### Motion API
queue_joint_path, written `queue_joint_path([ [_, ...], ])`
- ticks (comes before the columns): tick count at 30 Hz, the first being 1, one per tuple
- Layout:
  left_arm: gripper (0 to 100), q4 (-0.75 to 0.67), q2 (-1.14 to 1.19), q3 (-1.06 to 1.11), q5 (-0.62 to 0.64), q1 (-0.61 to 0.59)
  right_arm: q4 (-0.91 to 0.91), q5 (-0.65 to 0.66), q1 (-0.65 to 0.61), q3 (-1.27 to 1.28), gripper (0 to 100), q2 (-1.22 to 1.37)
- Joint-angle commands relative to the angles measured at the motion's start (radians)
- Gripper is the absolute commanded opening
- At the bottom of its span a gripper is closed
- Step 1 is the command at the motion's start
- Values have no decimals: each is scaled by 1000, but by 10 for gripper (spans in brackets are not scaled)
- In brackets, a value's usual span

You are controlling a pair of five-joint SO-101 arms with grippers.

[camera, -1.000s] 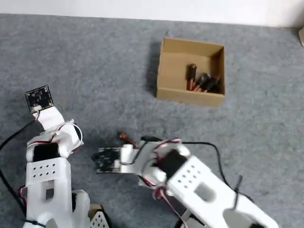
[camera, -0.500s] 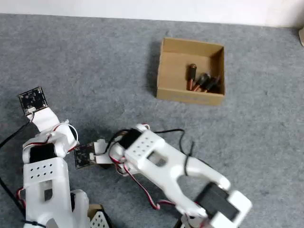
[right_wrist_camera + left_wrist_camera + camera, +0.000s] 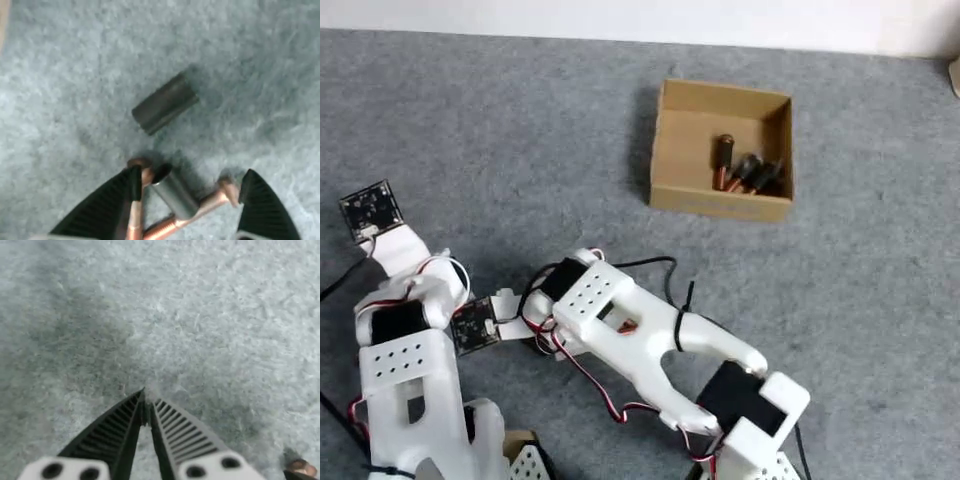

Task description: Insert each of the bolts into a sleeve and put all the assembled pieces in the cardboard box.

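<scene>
Across the grey counter (image 3: 500, 120), high view: the right arm (image 3: 620, 320) lies over the lower centre of the frame and reaches toward the lower left, where the left arm (image 3: 405, 370) stands. The box (image 3: 718, 204) sits upper right of centre, well apart from both arms, with several assembled pieces (image 3: 745, 168) in its right half.

Right gripper (image 3: 192, 175): jaws spread wide, holding nothing, low over a cluster of loose parts. The near sleeve (image 3: 175, 192) lies between the jaws. The first bolt (image 3: 139, 200) runs just beside one jaw, and the second bolt (image 3: 212, 200) lies across the sleeve's lower end. That bolt does not enter the bore. The far sleeve (image 3: 165, 102) lies alone beyond the fingertips, apart from the cluster.

Left gripper (image 3: 148, 407): jaws closed together, empty, over bare counter.

Assessment: the step in hand appears to be picking one part from the cluster. The parts are crowded, so closing from this position risks trapping sleeve and bolt together. Recommend centring on a single part, jaws square across its length, and descending fully before closing. The far sleeve offers the cleaner grasp.
</scene>
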Motion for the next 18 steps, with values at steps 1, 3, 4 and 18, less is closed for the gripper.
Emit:
queue_joint_path([
  [1, 11, 14, -8, -64, 2, -28, -5, 2, 38, -28, 299, 25],
  [3, 11, 34, -8, -73, 5, -41, 16, 2, 62, -28, 299, 38],
  [4, 11, 51, -8, -85, 6, -44, 25, 2, 71, -28, 299, 45],
  [18, 11, 55, -8, -93, 8, -59, 148, 2, 122, -38, 299, 93],
])
